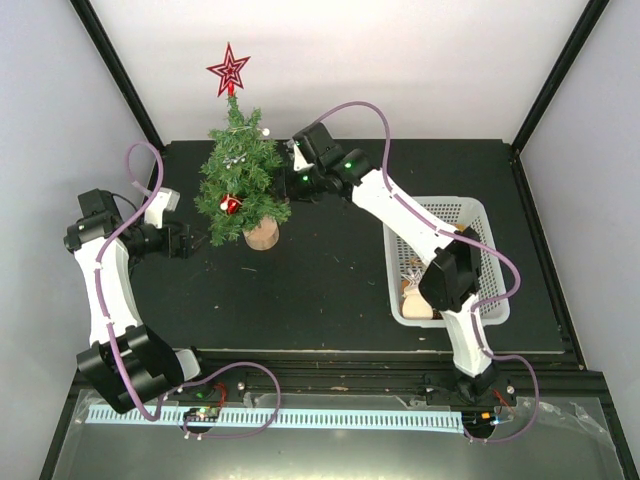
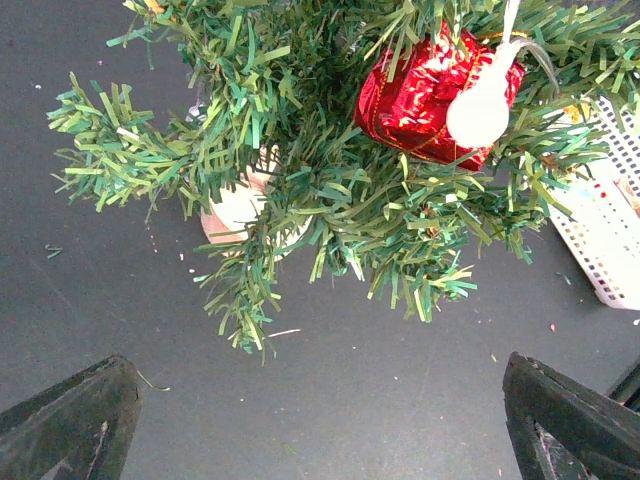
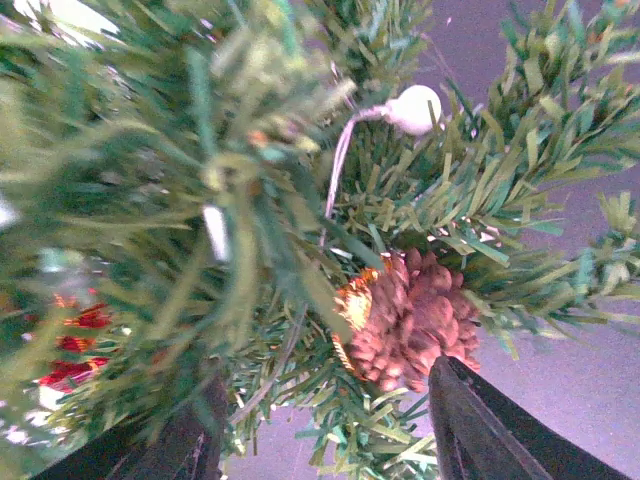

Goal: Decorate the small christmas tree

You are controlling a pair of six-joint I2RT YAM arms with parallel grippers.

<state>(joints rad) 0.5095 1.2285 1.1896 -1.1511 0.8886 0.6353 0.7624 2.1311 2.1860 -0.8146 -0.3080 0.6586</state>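
Jaws, left arm: spread to full width, nothing between them. They sit well above the table, just left of the small christmas tree, facing its lower branches. Left wrist view: a red foil ornament and a white bead hang in the foliage; the tan base shows through the needles.

Tree: upright at the back-left of the table, red star on top.

Jaws, right arm: partly spread, pushed into the tree's right flank. Right wrist view: a pine cone sits among the needles just above the right finger. The other finger stands clear of it, so the cone is not pinched. Whether it touches the right finger: cannot tell.

White basket: right of the tree, contents half hidden by the arm.

Judgement: step in hand is taking the pine cone off the tree, just before the grip. Next move calls for the right arm to close on the cone and pull it off the tree, then go to the basket.
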